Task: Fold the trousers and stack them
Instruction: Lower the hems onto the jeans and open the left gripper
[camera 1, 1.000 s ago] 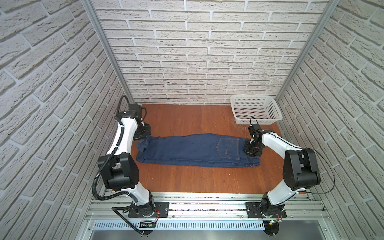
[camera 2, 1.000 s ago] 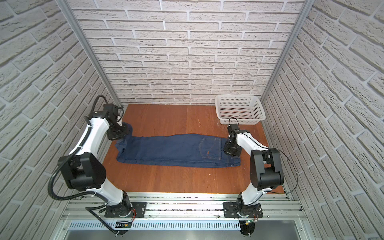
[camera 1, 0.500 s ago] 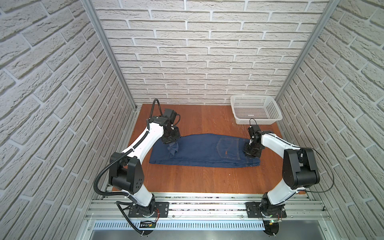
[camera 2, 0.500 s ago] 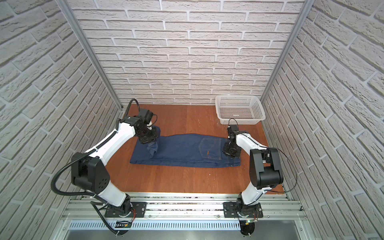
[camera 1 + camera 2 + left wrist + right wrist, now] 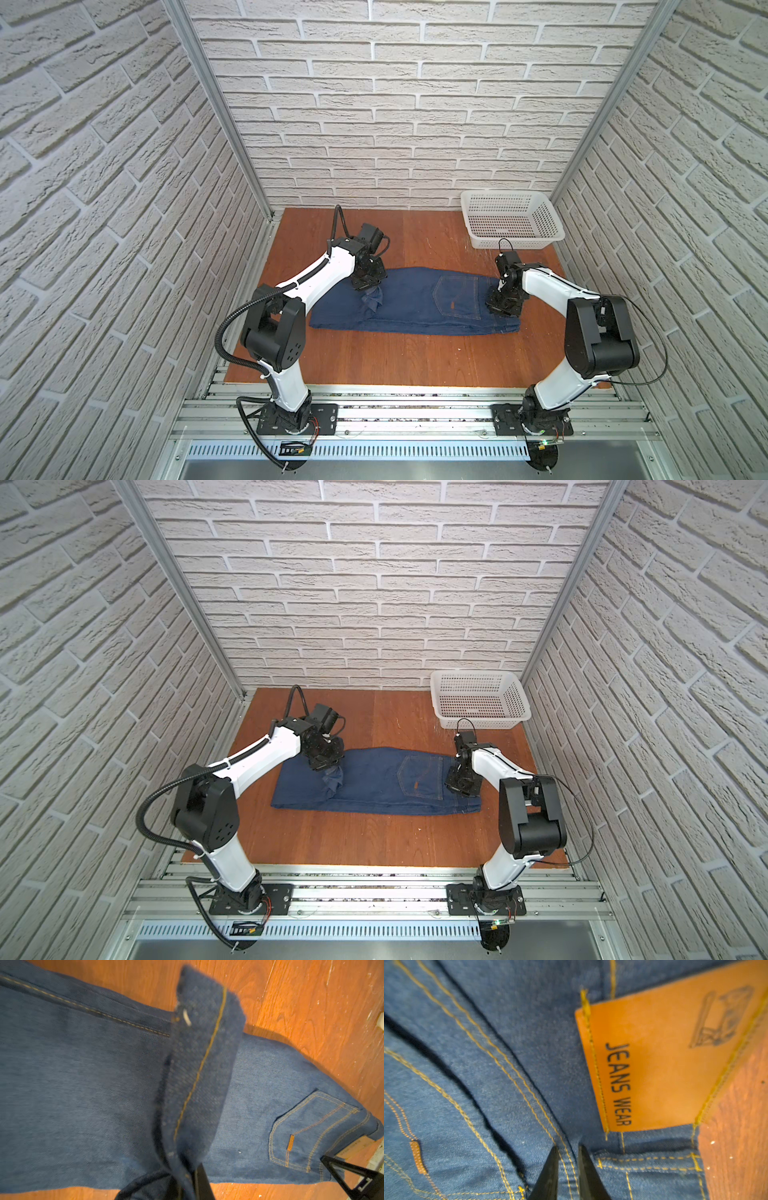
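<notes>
Trousers (image 5: 415, 307): flat across worktop (image 5: 415, 357) middle, waist toward right edge.
Left gripper (image 5: 368, 289): fingers (image 5: 200, 1183) pinching the hem (image 5: 199, 1064), raised over the legs, likely to fold it waistward.
Right gripper (image 5: 568, 1167): fingers (image 5: 548, 1176) nearly together astride waist seam, likely anchoring; nip unclear.
Patch (image 5: 664, 1059): lettering legible only by right wrist.

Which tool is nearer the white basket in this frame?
Right. The right tool sits on the waistband end of the trousers, just in front of the basket. The left tool holds a leg hem above the trousers' middle, farther left.
</notes>
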